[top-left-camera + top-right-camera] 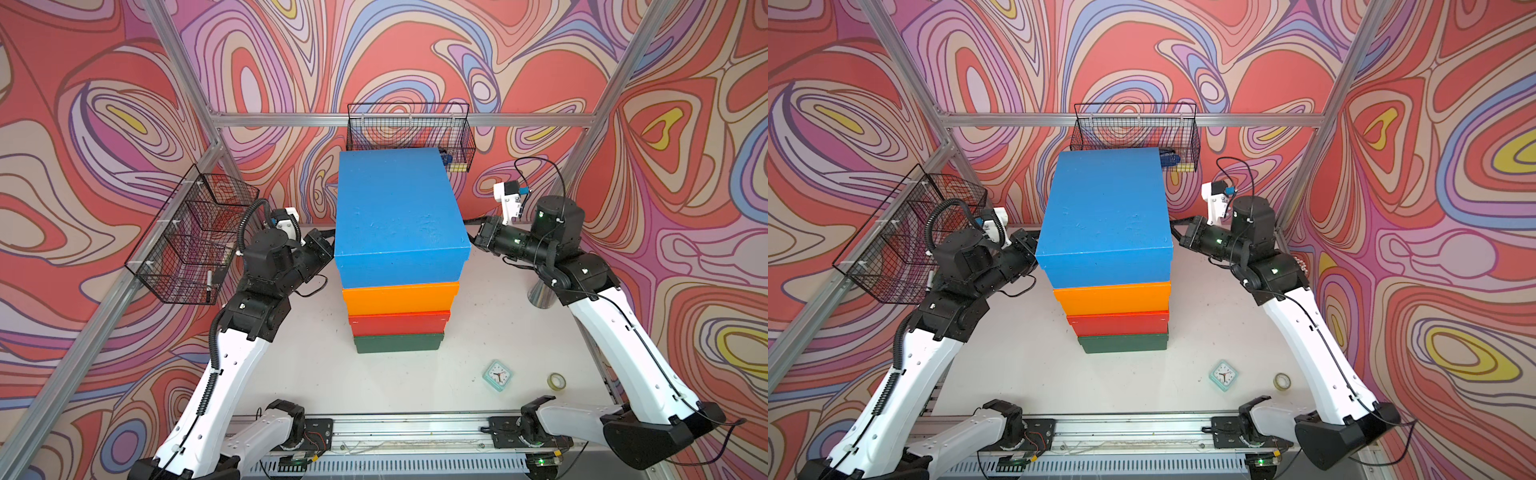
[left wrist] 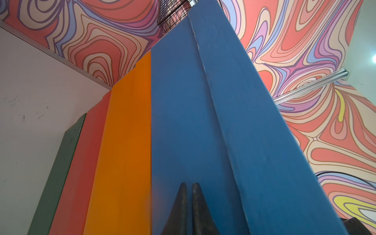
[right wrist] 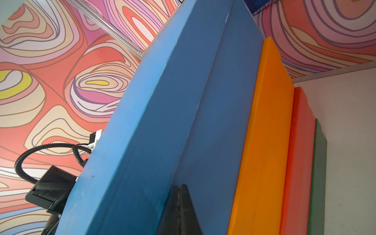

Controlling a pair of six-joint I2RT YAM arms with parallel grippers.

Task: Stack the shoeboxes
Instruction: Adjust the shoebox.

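Note:
The shoeboxes stand in one stack mid-table in both top views: dark green (image 1: 399, 343) at the bottom, then red (image 1: 399, 324), then orange (image 1: 401, 297), with blue (image 1: 399, 208) on top. The blue one sits slightly askew and overhangs the orange one. My left gripper (image 2: 189, 184) is shut with nothing between its fingers. Its tips rest against the blue box's (image 2: 183, 122) left side, below the lid rim. My right gripper (image 3: 181, 186) is shut too, tips against the blue box's (image 3: 219, 122) right side. In the top views the lid hides both sets of tips.
A mint-green clock (image 1: 497, 375) and a tape roll (image 1: 556, 381) lie on the white table (image 1: 311, 374) at the front right. A metal cone (image 1: 540, 296) stands under the right arm. Wire baskets hang at the left (image 1: 195, 237) and at the back (image 1: 409, 124).

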